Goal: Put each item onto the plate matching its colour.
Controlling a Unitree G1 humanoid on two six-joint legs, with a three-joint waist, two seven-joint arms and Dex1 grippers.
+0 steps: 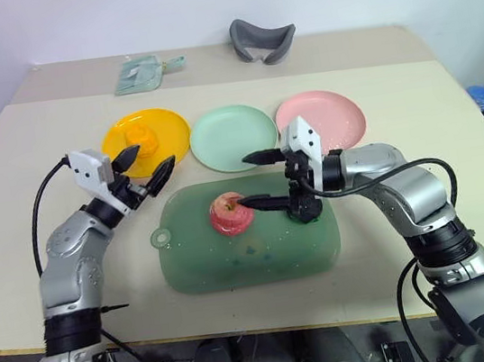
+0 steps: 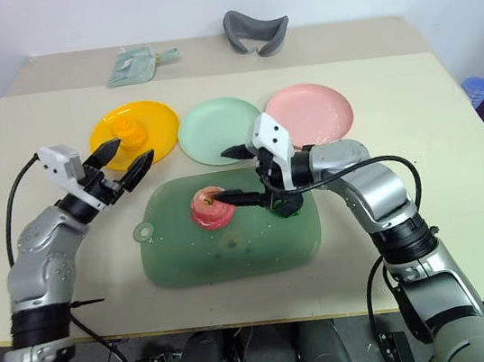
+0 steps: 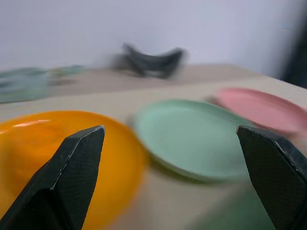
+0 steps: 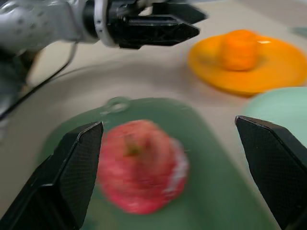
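Across the head views, centre of frame: green tray (image 1: 192, 270) on the beige surface (image 1: 32, 176), pink-red apple (image 1: 230, 215) lying in it; right end effector (image 1: 256, 180) reaching in from the right, fingers wide apart, one above the apple and one level with it, nothing held; a dark ball (image 2: 286, 204) sits in the tray right under that wrist, mostly hidden. Upper row, left to right: orange-yellow plate (image 1: 165, 124) with the lumpy orange item (image 1: 139, 143) on it; mint green plate (image 1: 233, 137) bare; pink plate (image 1: 332, 113) bare. Left end effector (image 1: 148, 165) at left of frame, just beside the orange plate, fingers apart and empty. Grey curved object (image 1: 263, 38) and pale pouch (image 1: 139, 74) at the far edge.

Left wrist view: both fingers spread; the three plates beyond them; no tray contents visible from here.

Right wrist view: apple large at lower centre between spread fingers, not touched as far as I can tell; the left end effector at the top; orange item on its plate at upper right.

Progress, as I judge it: one of three placed; apple and dark ball left. Wrist views miss the ball; head views show it.
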